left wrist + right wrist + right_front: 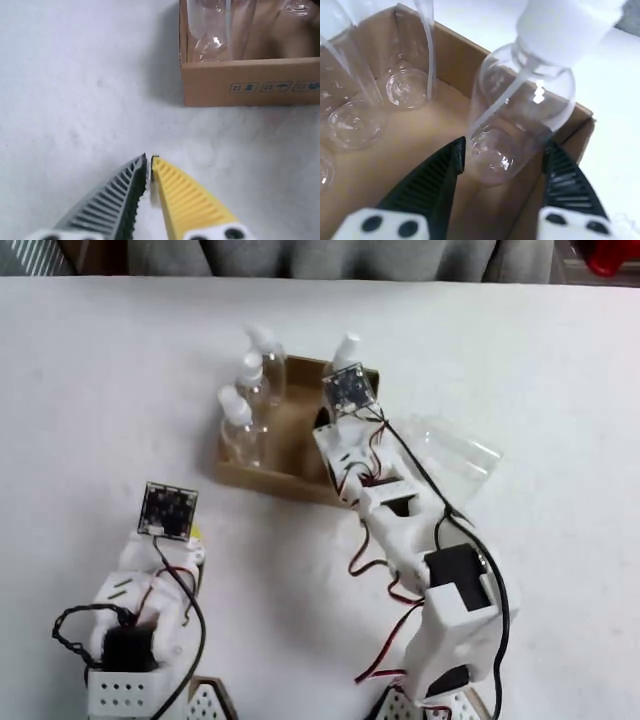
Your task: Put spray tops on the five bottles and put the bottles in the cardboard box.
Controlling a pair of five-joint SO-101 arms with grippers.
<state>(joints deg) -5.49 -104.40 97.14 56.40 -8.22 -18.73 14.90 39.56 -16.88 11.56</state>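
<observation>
Clear spray bottle (520, 115) with white top, upright, grasped between fingers of right end effector (502, 152), in cardboard box (455, 55) corner. Three more topped bottles (252, 385) beyond. Left end effector (149, 162) clenched, empty, over bench (75, 100); box ahead.

The white tabletop (90, 370) carries a clear plastic bottle without a top, lying near the right hand (503, 148), off to its right. Well beyond that hand, past the tabletop's far edge, sits something red (610, 255) beside grey folds (300, 255).
</observation>
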